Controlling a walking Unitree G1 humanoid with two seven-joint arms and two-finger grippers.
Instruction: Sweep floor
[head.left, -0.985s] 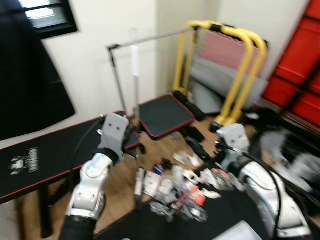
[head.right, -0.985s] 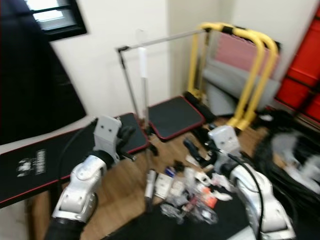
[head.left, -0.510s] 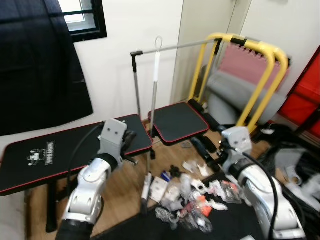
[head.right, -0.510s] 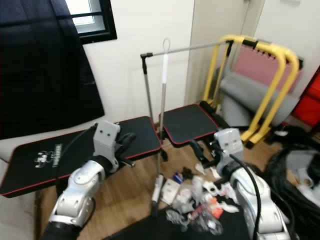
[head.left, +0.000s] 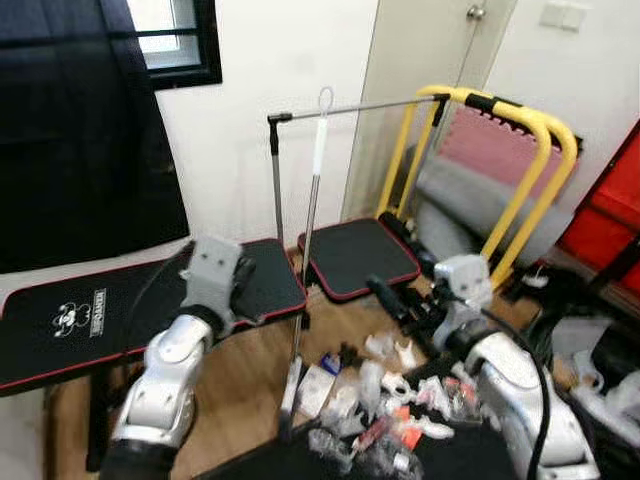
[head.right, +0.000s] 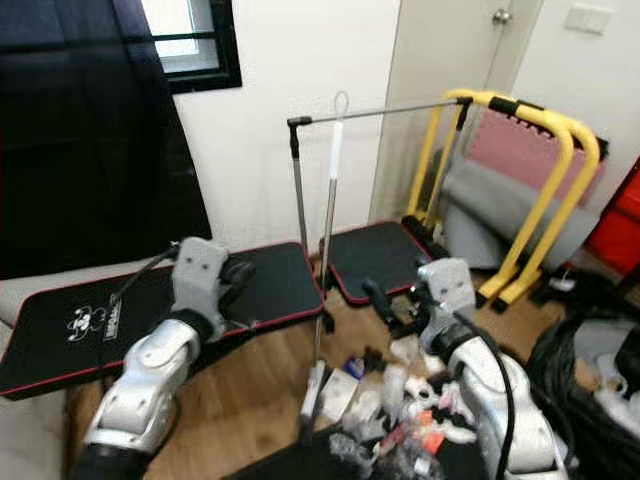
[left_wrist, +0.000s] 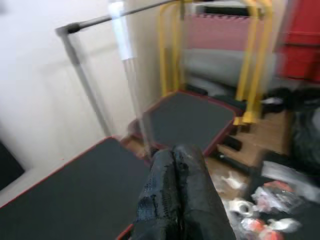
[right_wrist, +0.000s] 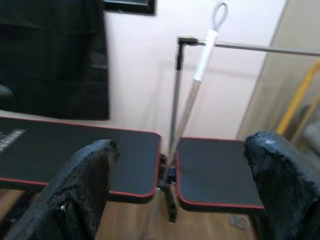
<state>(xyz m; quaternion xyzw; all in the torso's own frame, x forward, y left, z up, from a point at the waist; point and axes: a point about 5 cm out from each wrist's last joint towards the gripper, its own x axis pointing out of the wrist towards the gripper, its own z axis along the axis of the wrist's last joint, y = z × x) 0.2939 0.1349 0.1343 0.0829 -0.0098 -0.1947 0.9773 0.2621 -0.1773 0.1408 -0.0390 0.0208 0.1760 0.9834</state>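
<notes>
Wooden floor (head.right: 250, 395) with a heap of litter (head.right: 395, 400), mostly white wrappers and clear plastic with some red bits, lying just in front of a dark mat (head.left: 480, 450) at the near edge. White wall (head.right: 290, 70) behind, dark curtain (head.right: 80, 130) under a window (head.right: 185, 25) on the robot's left, pale door (head.right: 450, 60) further right. Two low black pads with red trim: a long one (head.right: 130, 300) on the left, a smaller one (head.right: 375, 255) beside it, a thin metal stand (head.right: 298, 180) rising between them with a horizontal bar (head.right: 385, 110) on top. The broom (head.right: 328, 240), silver pole with white grip and a loop at the top, leans upright against that bar, its lower end on the floor at the edge of the litter. Yellow tube frame (head.right: 520, 170) with a pink mat and grey cushion behind it to the right, red panel (head.right: 620, 210) at far right, black cables (head.right: 590, 350) on the floor below. Left arm raised and bent, left end effector (left_wrist: 175, 165) over the long pad, fingers pressed together, near the broom pole but not touching. Right arm bent forward over the litter, right end effector (right_wrist: 180, 165) spread wide, fingers (right_wrist: 85, 175) well apart, pointing towards the stand and broom, holding nothing.
</notes>
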